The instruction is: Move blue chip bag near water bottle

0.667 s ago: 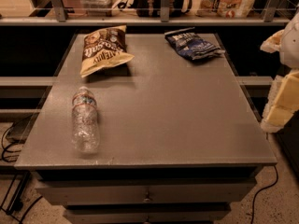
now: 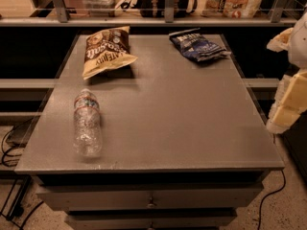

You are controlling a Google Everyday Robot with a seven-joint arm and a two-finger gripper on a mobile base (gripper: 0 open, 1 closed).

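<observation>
Counter (image 2: 192,128): brown bag (image 2: 106,49) at far-left corner, leave alone. Blue chip bag (image 2: 197,45) flat at far-right corner. Water bottle (image 2: 87,123) lying by left edge, well apart. Gripper (image 2: 288,104) off right edge, open. Suggest: come down over bag's middle, pinch a crinkle, lift clear.

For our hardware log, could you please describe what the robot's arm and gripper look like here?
The gripper sits at the view's right edge, beside the table: pale cream-yellow, blocky, angular pieces. Above it, the arm is whiter and more rounded. No cables or markings show on either.
</observation>
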